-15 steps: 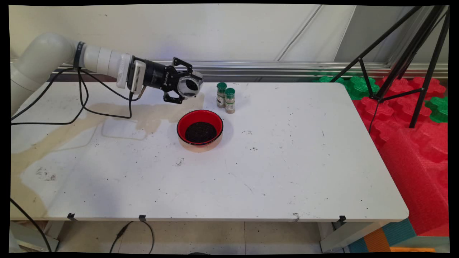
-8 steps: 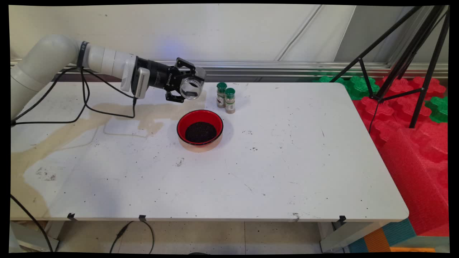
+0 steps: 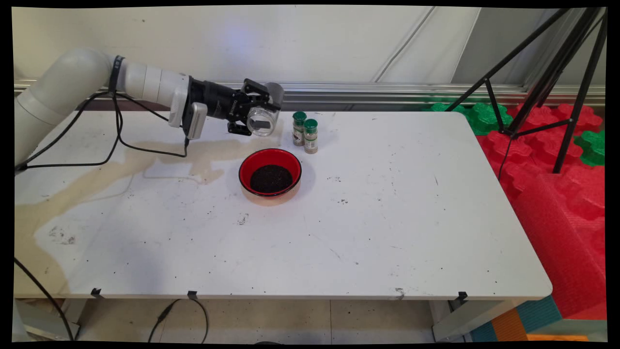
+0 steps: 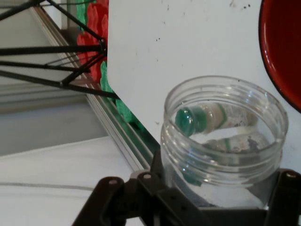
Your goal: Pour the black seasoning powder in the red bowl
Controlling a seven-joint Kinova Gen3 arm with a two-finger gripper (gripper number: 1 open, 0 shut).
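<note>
We see the claw (image 3: 258, 118) clamped around one clear jar (image 4: 224, 141), near one red bowl (image 3: 270, 173) and two spice bottles (image 3: 305, 132).

Clear colourless jar (image 4: 225, 141) in black gripper (image 3: 252, 116). Bowl (image 3: 270, 160): red inside, black rim, dark granular contents. Two bottles (image 3: 305, 131): green caps; table (image 3: 387, 218) white, dark-speckled.

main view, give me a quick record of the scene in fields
tool: shut on a clear jar, lying sideways above the table
jar contents: looks empty
below and near: red bowl holding dark grains
beside: two green-capped spice bottles, upright, close together
background: black tripod, red and green foam mats
</note>
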